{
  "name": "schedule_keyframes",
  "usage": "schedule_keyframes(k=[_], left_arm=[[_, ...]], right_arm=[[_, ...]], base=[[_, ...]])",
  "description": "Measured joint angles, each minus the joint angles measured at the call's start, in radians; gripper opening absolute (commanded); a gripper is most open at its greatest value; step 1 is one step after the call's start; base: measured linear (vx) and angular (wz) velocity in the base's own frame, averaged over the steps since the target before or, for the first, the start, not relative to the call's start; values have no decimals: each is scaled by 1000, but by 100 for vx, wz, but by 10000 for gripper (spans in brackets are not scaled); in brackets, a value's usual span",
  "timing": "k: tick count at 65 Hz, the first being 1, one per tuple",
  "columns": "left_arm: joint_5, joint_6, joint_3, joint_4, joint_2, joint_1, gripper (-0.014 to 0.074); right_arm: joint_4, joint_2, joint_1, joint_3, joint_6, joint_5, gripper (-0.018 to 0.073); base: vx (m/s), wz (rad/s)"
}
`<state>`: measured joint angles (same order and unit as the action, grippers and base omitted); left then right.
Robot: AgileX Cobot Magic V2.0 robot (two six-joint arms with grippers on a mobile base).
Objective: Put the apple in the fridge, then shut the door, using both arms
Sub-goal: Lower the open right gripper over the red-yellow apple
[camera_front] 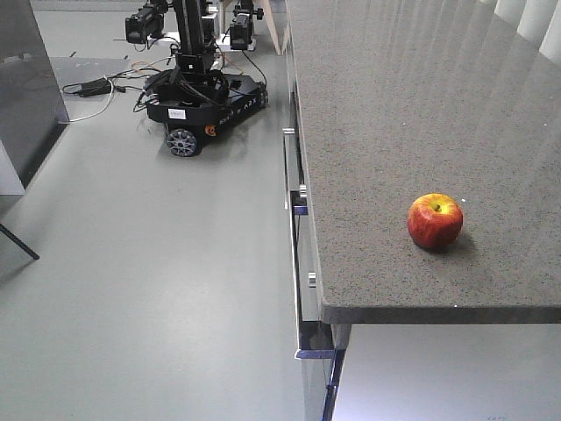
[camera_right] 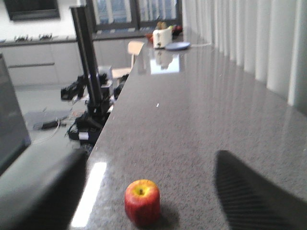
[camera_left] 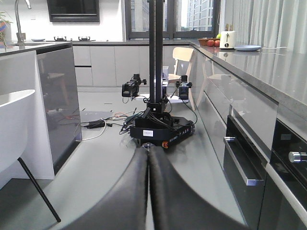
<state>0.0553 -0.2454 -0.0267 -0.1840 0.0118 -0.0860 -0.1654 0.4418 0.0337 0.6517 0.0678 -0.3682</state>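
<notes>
Progress stands at the very start. The apple (camera_front: 435, 221) sits upright on the grey speckled countertop (camera_front: 394, 105), close to its near edge and a little in from its left edge, and nothing grips it. By my judgement, every step is left to do: picking it up, carrying it to the fridge, setting it inside and swinging the door shut. No open fridge interior shows in any view. A tall dark grey panel (camera_left: 60, 105) at the left of the left wrist view may belong to it, but I cannot tell from this angle.

The right gripper (camera_right: 151, 165) is spread wide and holds nothing. Its two dark fingers (camera_right: 249, 196) are blurred at the left and right of its own camera. The apple lies on the counter ahead of the gap between them, nearer the left finger, touching neither.

The left gripper (camera_left: 147, 155) is closed and empty, its fingers pressed flat together. It hangs over the floor, well apart from the apple, and faces a black wheeled robot base (camera_left: 160, 132) that stands farther off beside the cabinet fronts.
</notes>
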Motion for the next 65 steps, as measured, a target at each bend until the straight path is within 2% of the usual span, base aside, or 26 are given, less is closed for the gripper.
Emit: schedule_keyframes(k=[10, 21, 29, 45, 65], left_arm=[[0, 0, 0, 0, 0, 0, -6], [0, 0, 0, 0, 0, 0, -6], [0, 0, 0, 0, 0, 0, -6], [0, 0, 0, 0, 0, 0, -6], [0, 0, 0, 0, 0, 0, -6]], right_arm=[[-110, 62, 0, 0, 153, -2, 720], [-193, 105, 0, 12, 264, -17, 694], [-258, 181, 0, 88, 333, -69, 686], [-307, 458, 0, 361, 358, -207, 676], [-353, 815, 0, 538, 358, -284, 666]], base=[[0, 0], [0, 0], [0, 0], [0, 0], [0, 0]])
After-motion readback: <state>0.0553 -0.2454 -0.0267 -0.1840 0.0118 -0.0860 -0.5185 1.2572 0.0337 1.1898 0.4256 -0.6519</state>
